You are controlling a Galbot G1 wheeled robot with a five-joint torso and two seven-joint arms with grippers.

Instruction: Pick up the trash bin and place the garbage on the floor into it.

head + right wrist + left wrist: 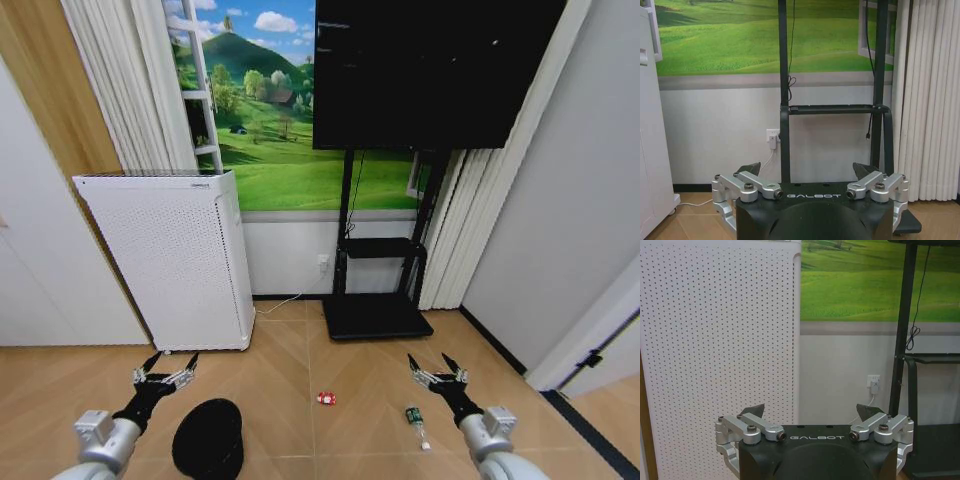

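Trash bin (pixel 208 440) stood just right of and below left end effector (pixel 166 373), nearer it; both end effectors, right (pixel 437 373) included, spread wide, empty.

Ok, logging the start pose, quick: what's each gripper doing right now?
Left gripper: open, empty, raised above the trash bin.
Right gripper: open, empty, raised near the bottle.
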